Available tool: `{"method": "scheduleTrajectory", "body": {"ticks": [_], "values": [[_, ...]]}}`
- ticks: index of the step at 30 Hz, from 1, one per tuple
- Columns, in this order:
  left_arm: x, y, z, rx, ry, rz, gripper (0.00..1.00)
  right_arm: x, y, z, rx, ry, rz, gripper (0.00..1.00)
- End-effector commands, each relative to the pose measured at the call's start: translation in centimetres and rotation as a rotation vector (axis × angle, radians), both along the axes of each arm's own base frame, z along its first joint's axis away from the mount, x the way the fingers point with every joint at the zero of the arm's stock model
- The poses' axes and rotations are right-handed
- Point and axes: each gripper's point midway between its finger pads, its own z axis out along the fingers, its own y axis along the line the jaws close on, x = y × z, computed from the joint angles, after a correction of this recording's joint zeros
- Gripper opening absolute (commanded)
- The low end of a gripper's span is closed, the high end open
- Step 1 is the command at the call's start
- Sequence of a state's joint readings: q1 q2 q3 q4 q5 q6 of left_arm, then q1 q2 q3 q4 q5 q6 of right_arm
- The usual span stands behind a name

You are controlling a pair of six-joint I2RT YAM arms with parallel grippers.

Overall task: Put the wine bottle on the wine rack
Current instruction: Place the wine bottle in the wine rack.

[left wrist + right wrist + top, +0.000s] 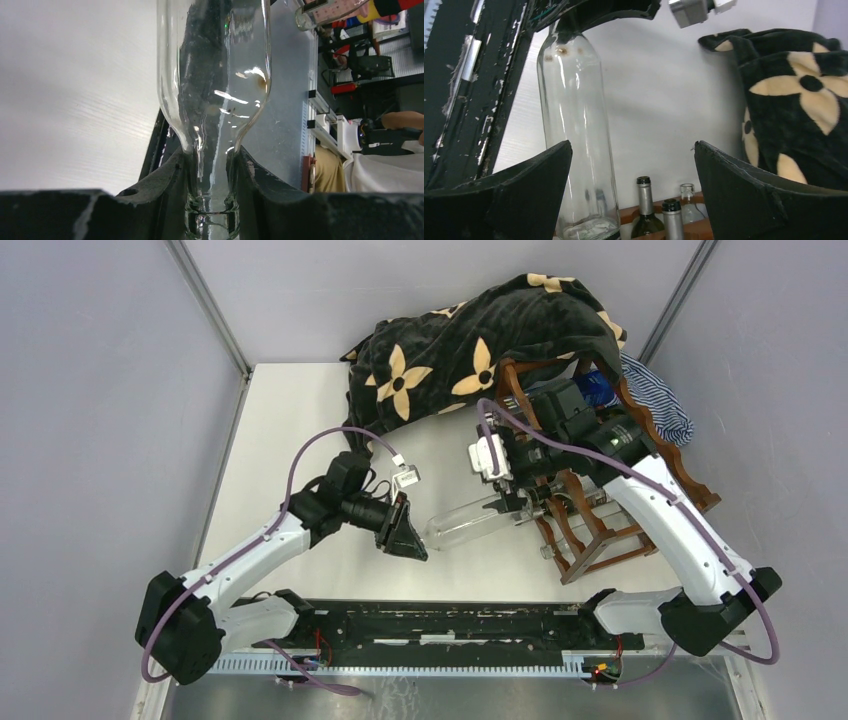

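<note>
Enclosure: grey wall panels (pixel 100 390) on three sides of both arms; workshop clutter past the table edge in the left wrist view.
Table (pixel 300 440): white, matt, smooth; bare around the left gripper, crowded on the right gripper's side.
Blanket (pixel 470 340): black with beige flowers, heaped beyond both grippers and draped over the rack's far end.
Wine rack (pixel 572 562): dark reddish-brown, directly under and beyond the right gripper; striped cloth (pixel 660 400) behind it.
Wine bottle (pixel 468 520): clear glass, empty, lying lengthwise between the two grippers, base towards the rack; lifted off the table.
Left gripper (pixel 405 535): fingers (pixel 167 185) clamped on the bottle's neck just under the lip.
Right gripper (pixel 631 145): fingers spread wide at the bottle's base end, gripping nothing; no contact made out.
Racked bottles (pixel 644 200): three necks just beyond the right fingertips, two dark-capped, one clear.
Step in hand: judged as carrying the bottle base-first to a free cradle.
Recommended: keep the neck grip firm, as smooth glass slips; support the base with the right gripper; stay level; avoid the stored necks and the blanket.
</note>
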State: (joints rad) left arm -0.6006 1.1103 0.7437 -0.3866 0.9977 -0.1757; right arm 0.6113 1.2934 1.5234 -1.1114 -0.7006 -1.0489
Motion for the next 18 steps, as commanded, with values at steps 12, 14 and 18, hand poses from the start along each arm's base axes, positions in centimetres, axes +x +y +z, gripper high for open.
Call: {"method": "scheduleTrajectory", "body": {"ticks": [12, 14, 18], "values": [[-0.7, -5.8, 5.1, -0.221, -0.081, -0.033, 0.02, 6.7, -3.6, 10.3, 0.250, -0.138, -0.315, 0.98], [-0.7, -6.5, 5.2, -0.223, -0.086, -0.027, 0.02, 7.0, -3.9, 11.0, 0.269, -0.150, -0.338, 0.98], [-1.3, -7.5, 4.7, -0.212, -0.067, -0.037, 0.02, 7.6, -4.5, 11.5, 0.288, -0.155, -0.375, 0.98]]}}
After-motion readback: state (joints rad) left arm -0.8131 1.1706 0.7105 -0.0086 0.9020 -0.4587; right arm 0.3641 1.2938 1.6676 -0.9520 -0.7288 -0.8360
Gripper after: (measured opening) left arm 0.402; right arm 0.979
